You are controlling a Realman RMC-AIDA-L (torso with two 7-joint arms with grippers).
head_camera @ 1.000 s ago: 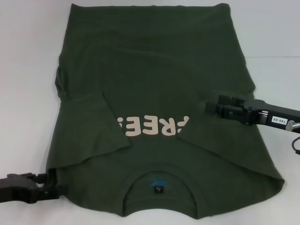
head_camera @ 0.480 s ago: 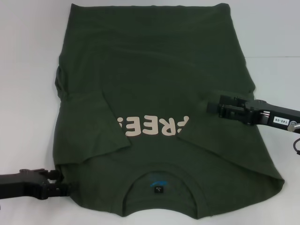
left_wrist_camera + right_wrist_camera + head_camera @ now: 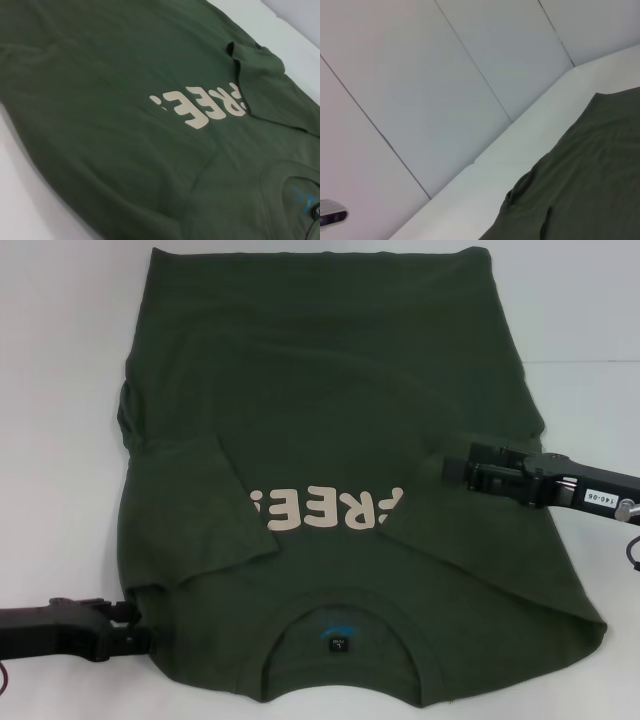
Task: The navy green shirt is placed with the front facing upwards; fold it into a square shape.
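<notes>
the left gripper (image 3: 140,635) sits at the near left shoulder edge of the navy green shirt (image 3: 330,420), its grip impossible to judge; the shirt lies face up on the white table (image 3: 60,390), both sleeves folded inward; the right gripper (image 3: 452,464) hovers over the right side, grip unclear; pale wall panels (image 3: 445,75) rise beyond the table.

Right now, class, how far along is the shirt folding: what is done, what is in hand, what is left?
Done: both sleeves of the navy green shirt lie folded in over its front, covering the ends of the lettering.

In hand: the left gripper is at the near shoulder edge; the right gripper is over the folded right sleeve.

Left: the body is still full length, not square.
</notes>
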